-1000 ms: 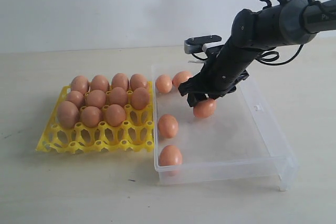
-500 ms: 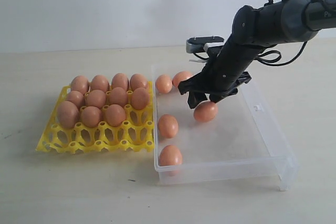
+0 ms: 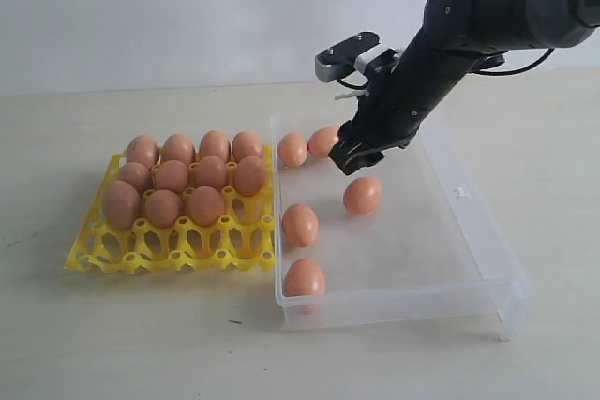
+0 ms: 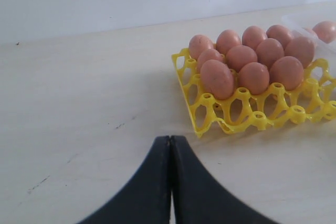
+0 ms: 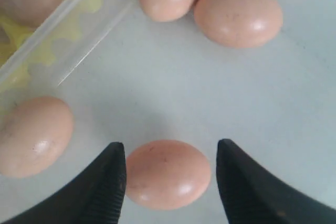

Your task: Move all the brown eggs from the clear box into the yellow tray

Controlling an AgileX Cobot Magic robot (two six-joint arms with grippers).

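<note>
Several brown eggs lie in the clear box [image 3: 469, 231]: two at its far left corner [image 3: 292, 149], one mid-floor [image 3: 362, 194], two along its left wall [image 3: 300, 225]. My right gripper [image 3: 354, 158] hangs just above the mid-floor egg [image 5: 168, 174], open. In the right wrist view that egg shows between the two fingers [image 5: 113, 177], with a gap on one side. The yellow tray [image 3: 169, 248] left of the box holds several eggs [image 3: 172, 175] in its back rows. My left gripper [image 4: 170, 141] is shut and empty over the bare table, short of the tray [image 4: 231, 119].
The tray's front row of cells [image 3: 202, 243] stands open. The box's left wall [image 3: 276, 222] lies right against the tray. Bare table [image 3: 141, 344] spreads in front of and to the left of the tray.
The right arm has risen and drawn back from the mid-floor egg, which stays on the box floor. The left gripper and the other eggs have not moved.
</note>
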